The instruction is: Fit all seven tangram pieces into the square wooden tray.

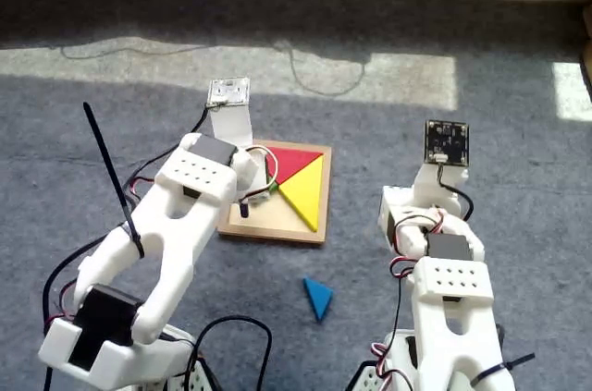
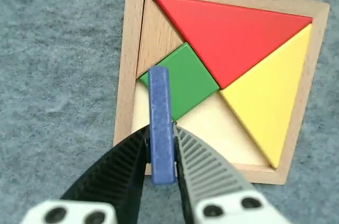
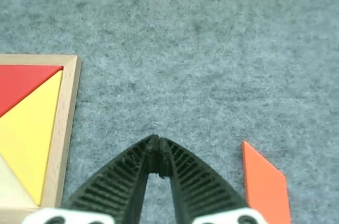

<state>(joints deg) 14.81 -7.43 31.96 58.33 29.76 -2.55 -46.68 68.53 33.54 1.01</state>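
Four pieces already lie flat in the square wooden tray. Seen from above, the large red triangle is at 12 o'clock, the large yellow triangle is at 3 o'clock, a plain wood-coloured triangle is at 10 o'clock, and the small green square sits just off centre toward 9 o'clock. Bare wood remains on the 6 and 9 o'clock sides. The left gripper pinches a dark blue flat piece by its faces. It holds the piece on edge over the green square's corner and the open floor beside it, and the outline cannot be read from this edge-on angle. To do this step well, the wrist probably needs to roll so the piece comes down flat rather than on edge. One straight side should then be squared against the green square or the tray wall before the fingers let go. A slow descent matters, since a nudge could push the green square out of its seat. The right gripper is pressed together on nothing over the grey carpet, near an orange parallelogram piece. A small light blue triangle waits on the carpet at 5 o'clock from the tray.
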